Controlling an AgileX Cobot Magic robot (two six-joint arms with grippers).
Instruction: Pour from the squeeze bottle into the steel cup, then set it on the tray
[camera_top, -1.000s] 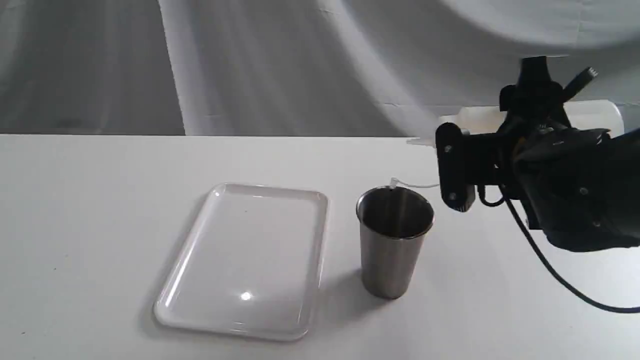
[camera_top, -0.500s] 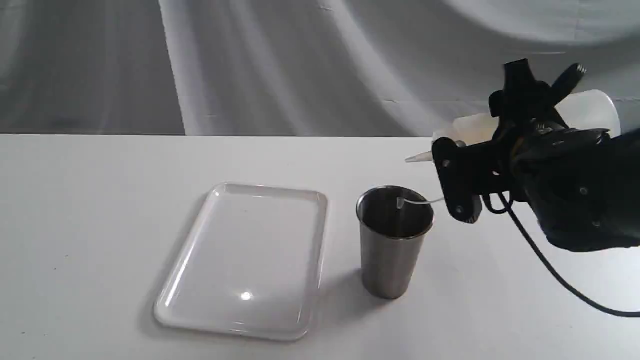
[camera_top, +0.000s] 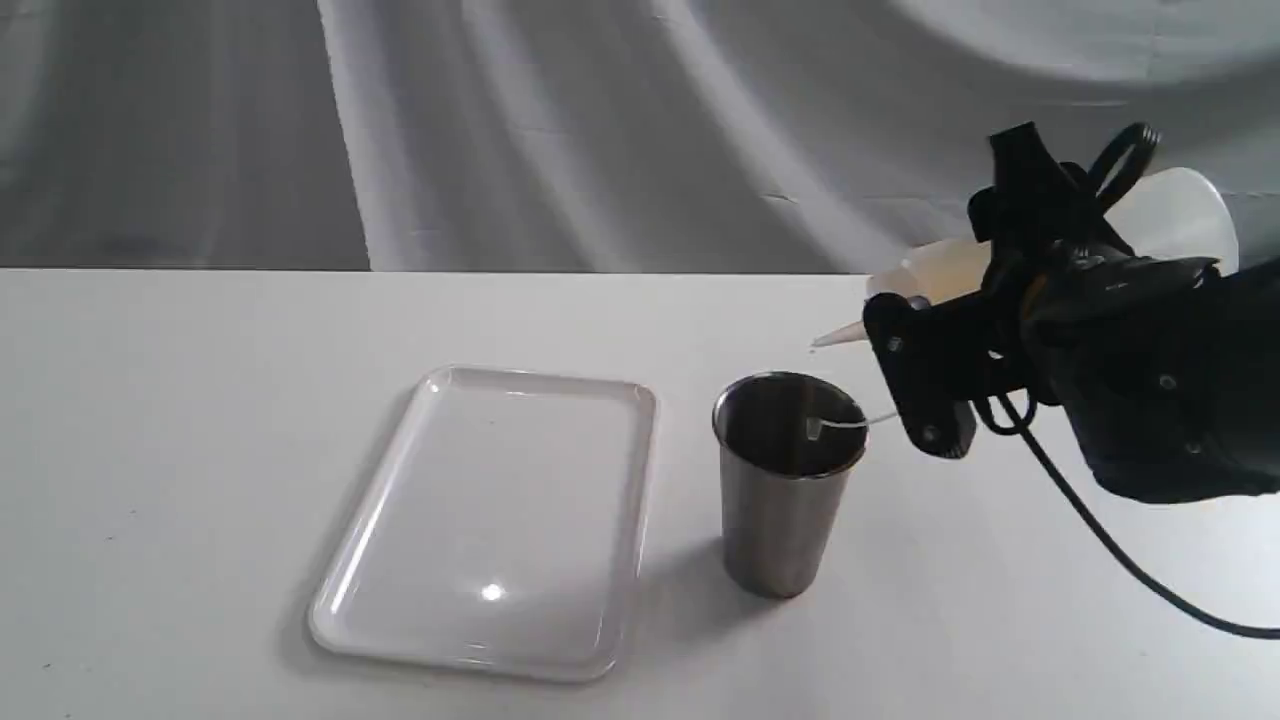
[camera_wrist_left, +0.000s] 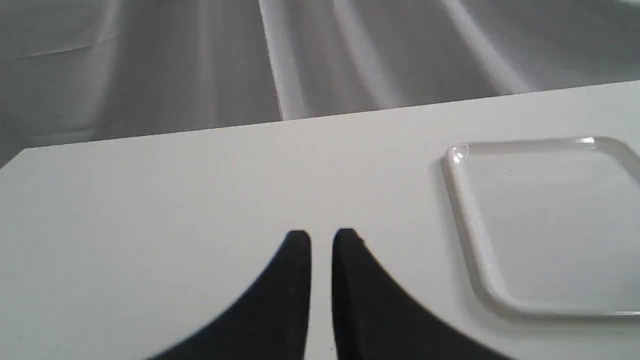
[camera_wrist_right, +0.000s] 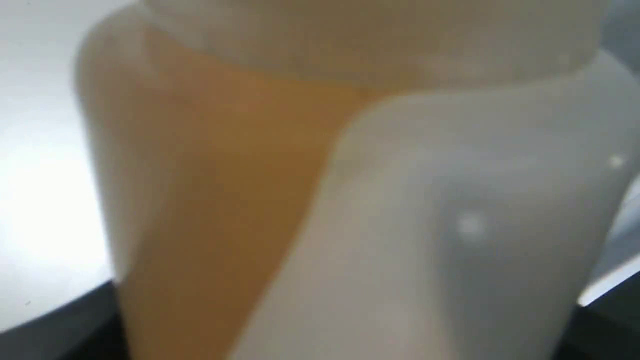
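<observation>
The steel cup (camera_top: 785, 490) stands upright just right of the white tray (camera_top: 500, 520). My right gripper (camera_top: 975, 290) is shut on the squeeze bottle (camera_top: 940, 270), held up and to the right of the cup. The bottle lies tipped, base higher, its cone nozzle (camera_top: 835, 338) pointing down-left just above the cup's far rim. Its tethered cap (camera_top: 815, 428) dangles over the cup's mouth. Up close, the bottle (camera_wrist_right: 425, 225) fills the right wrist view, with the amber liquid (camera_wrist_right: 215, 200) pooled to one side. My left gripper (camera_wrist_left: 321, 240) hovers shut over bare table beside the tray (camera_wrist_left: 470, 220).
A white table (camera_top: 200, 450) carries everything, with a grey cloth backdrop (camera_top: 500, 130) behind its far edge. A black cable (camera_top: 1110, 545) hangs from the right arm down toward the table at the right.
The right gripper has tipped the bottle from level to nozzle-down, bringing the nozzle lower toward the cup. The cap on its strap has sunk from the rim into the cup's mouth.
</observation>
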